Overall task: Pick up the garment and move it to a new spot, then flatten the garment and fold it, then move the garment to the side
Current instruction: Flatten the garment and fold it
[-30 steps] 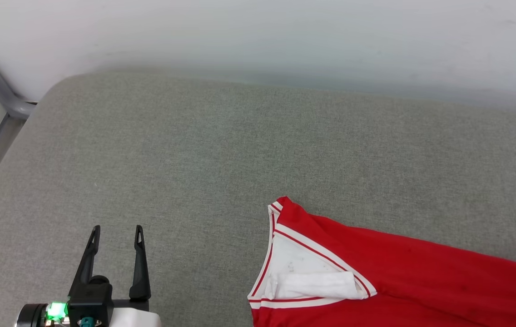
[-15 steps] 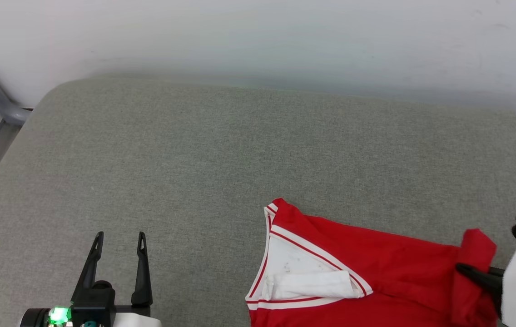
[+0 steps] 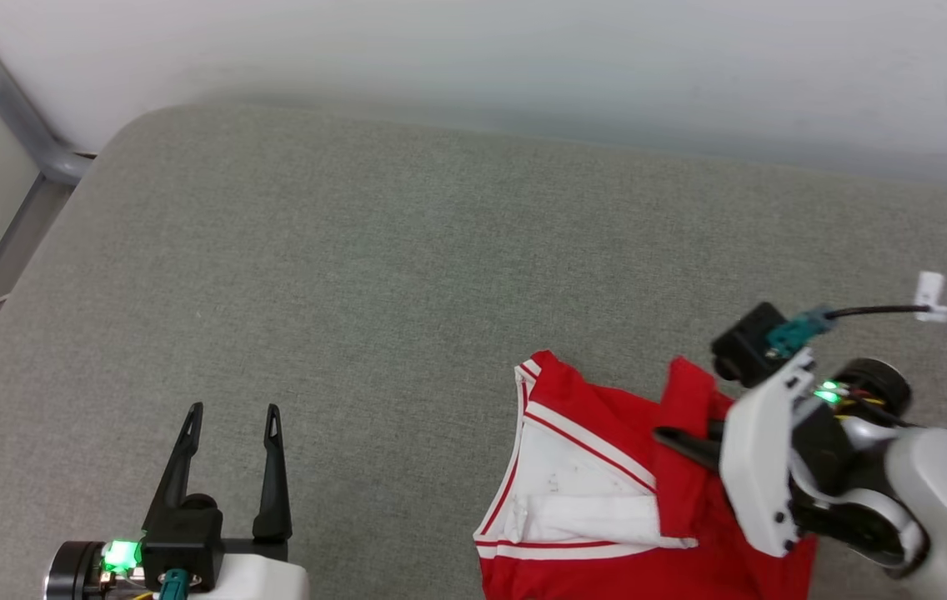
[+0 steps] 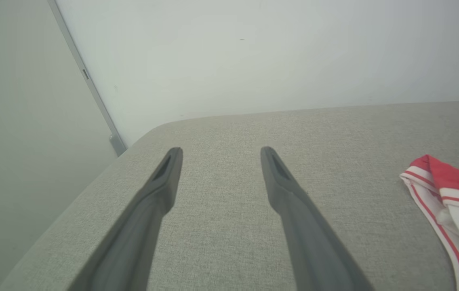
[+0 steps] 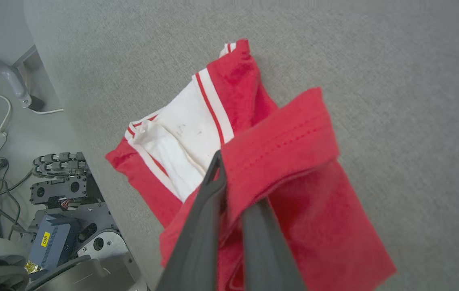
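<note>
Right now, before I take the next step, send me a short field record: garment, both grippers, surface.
garment: red with a white panel and striped trim, bunched, not flat, lying near the front edge of the surface
right gripper: jaws shut on a red hemmed edge of the garment, raised over the rest
left gripper: jaws open, holding nothing, apart from the garment
surface: grey fabric pad

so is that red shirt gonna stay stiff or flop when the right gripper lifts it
Probably floppy: the garment drapes over the right gripper where its edge is pinched, the rest lying creased. Likely light, as one pinch holds that fold up. On the textured grey surface it may drag and bunch.
</note>
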### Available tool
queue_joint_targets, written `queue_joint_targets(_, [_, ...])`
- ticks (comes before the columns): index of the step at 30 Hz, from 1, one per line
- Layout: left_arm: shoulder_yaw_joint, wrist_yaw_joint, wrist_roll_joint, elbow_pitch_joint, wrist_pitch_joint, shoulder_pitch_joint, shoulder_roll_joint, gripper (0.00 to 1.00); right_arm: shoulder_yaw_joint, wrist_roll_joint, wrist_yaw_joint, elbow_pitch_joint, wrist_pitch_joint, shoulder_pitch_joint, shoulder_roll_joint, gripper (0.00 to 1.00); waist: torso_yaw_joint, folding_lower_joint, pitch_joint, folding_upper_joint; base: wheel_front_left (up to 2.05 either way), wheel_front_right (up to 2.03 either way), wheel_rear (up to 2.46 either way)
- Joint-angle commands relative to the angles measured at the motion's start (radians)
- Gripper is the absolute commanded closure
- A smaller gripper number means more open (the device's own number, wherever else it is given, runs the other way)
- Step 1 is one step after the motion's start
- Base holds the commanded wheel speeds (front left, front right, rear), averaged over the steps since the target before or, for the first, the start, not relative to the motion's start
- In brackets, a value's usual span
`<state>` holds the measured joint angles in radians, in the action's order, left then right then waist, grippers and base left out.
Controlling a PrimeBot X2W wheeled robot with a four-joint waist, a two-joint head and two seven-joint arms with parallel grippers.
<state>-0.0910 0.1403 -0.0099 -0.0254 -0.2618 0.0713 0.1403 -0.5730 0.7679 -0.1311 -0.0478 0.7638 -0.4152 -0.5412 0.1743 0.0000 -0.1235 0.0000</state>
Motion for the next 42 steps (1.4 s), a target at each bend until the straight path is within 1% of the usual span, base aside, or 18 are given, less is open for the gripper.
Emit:
queue_joint_targets(1, [-0.001, -0.003, 0.004, 0.001, -0.004, -0.017, -0.004, 0.0, -0.014, -0.001, 0.001, 0.008, -0.006, -0.02, 0.009, 1.0, 0.006, 0.0, -0.005, 0.0, 0.0, 0.0, 0.0])
queue_joint_targets(8, [-0.008, -0.004, 0.002, 0.005, -0.004, -0.034, -0.012, 0.0, -0.214, -0.001, 0.001, 0.135, -0.043, -0.201, 0.079, 1.0, 0.03, 0.0, -0.027, 0.0, 0.0, 0.0, 0.0])
queue_joint_targets(15, [-0.016, -0.005, 0.003, 0.008, -0.004, -0.053, -0.021, 0.0, -0.392, -0.025, 0.001, 0.313, -0.076, -0.33, 0.147, 1.0, 0.056, 0.0, -0.052, 0.0, 0.0, 0.0, 0.0])
queue_joint_targets(19, [-0.021, -0.004, 0.003, 0.009, -0.004, -0.062, -0.028, 0.0, -0.479, -0.015, 0.001, 0.424, -0.085, -0.363, 0.176, 1.0, 0.067, 0.0, -0.068, 0.0, 0.0, 0.0, 0.0])
queue_joint_targets(23, [-0.024, -0.003, 0.004, 0.011, -0.004, -0.069, -0.033, 0.0, -0.543, -0.003, 0.001, 0.529, -0.103, -0.366, 0.196, 1.0, 0.072, 0.0, -0.078, 0.0, 0.0, 0.0, 0.0])
queue_joint_targets(26, [-0.024, -0.001, 0.005, 0.014, -0.004, -0.071, -0.034, 0.0, -0.581, 0.018, 0.001, 0.581, -0.125, -0.363, 0.206, 1.0, 0.07, 0.0, -0.081, 0.0, 0.0, 0.0, 0.0])
queue_joint_targets(28, [-0.023, 0.0, 0.005, 0.015, -0.004, -0.067, -0.032, 0.0, -0.588, 0.043, 0.001, 0.589, -0.154, -0.367, 0.207, 1.0, 0.066, 0.0, -0.076, 0.0, 0.0, 0.0, 0.0])
queue_joint_targets(29, [-0.022, 0.0, 0.005, 0.017, -0.004, -0.064, -0.031, 0.0, -0.59, 0.053, 0.001, 0.583, -0.171, -0.373, 0.203, 0.63, 0.063, 0.0, -0.071, 0.0, 0.0, 0.0, 0.0])
queue_joint_targets(30, [-0.021, 0.0, 0.005, 0.019, -0.004, -0.059, -0.029, 0.0, -0.594, 0.06, 0.001, 0.57, -0.186, -0.378, 0.193, 0.41, 0.059, 0.0, -0.065, 0.0, 0.0, 0.0, 0.0])
queue_joint_targets(31, [-0.021, -0.001, 0.005, 0.02, -0.004, -0.053, -0.027, 0.0, -0.595, 0.07, 0.001, 0.556, -0.205, -0.384, 0.178, 0.0, 0.055, 0.0, -0.059, 0.0, 0.0, 0.0, 0.0])
queue_joint_targets(34, [-0.021, -0.003, 0.004, 0.023, -0.004, -0.039, -0.023, 0.0, -0.58, 0.091, 0.001, 0.496, -0.284, -0.39, 0.133, 0.0, 0.039, 0.0, -0.038, 0.0, 0.0, 0.0, 0.0])
queue_joint_targets(37, [-0.017, -0.003, 0.004, 0.023, -0.004, -0.027, -0.017, 0.0, -0.551, 0.088, 0.001, 0.43, -0.369, -0.37, 0.076, 0.0, 0.017, 0.0, -0.016, 0.0, 0.0, 0.0, 0.0])
queue_joint_targets(39, [-0.015, -0.003, 0.003, 0.022, -0.004, -0.015, -0.012, 0.0, -0.514, 0.071, 0.001, 0.397, -0.431, -0.35, 0.035, 0.0, 0.0, 0.0, -0.002, 0.0, 0.0, 0.0, 0.0])
queue_joint_targets(42, [-0.01, -0.004, 0.001, 0.021, -0.004, -0.004, -0.006, 0.0, -0.436, 0.032, 0.001, 0.364, -0.522, -0.306, -0.008, 0.0, -0.026, 0.0, 0.016, 0.0, 0.0, 0.0, 0.0])
